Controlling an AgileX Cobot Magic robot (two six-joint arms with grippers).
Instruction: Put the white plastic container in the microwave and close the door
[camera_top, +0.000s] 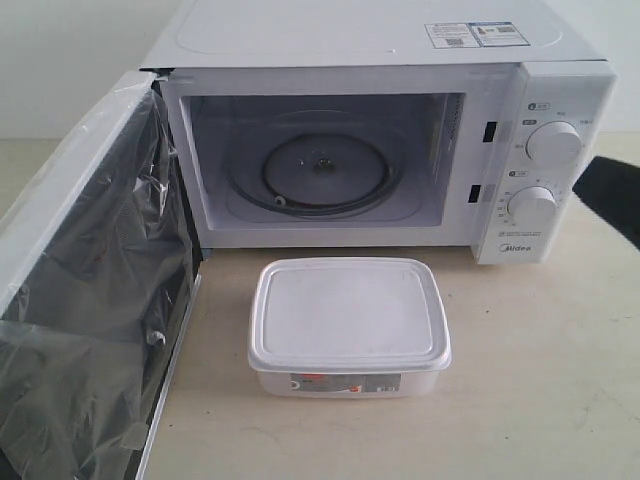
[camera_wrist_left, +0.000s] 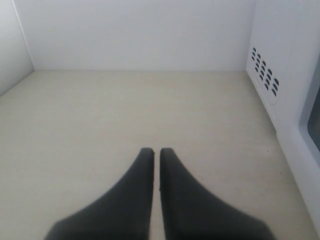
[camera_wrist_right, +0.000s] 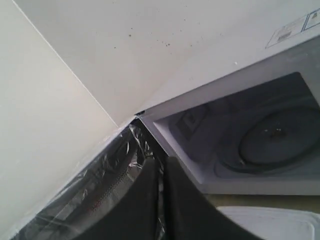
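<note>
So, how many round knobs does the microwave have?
2. The upper knob sits on the microwave's right-hand panel; the lower knob is just below it.

The left black tapered-finger gripper (camera_wrist_left: 156, 150) has its tips pinched together, just a hairline slit between them, and it's holding nothing. Same deal with the right black tapered-finger gripper (camera_wrist_right: 163, 160), closed up and empty. In the exterior view, only a dark chunk of the right arm (camera_top: 612, 196) pokes in at the right edge.

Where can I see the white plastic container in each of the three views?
Exterior: white plastic container on the table before the open microwave.
Left wrist: not in it; only the microwave's vented side.
Right wrist: its lid corner before the cavity.
Shared landmark: the microwave.
</note>
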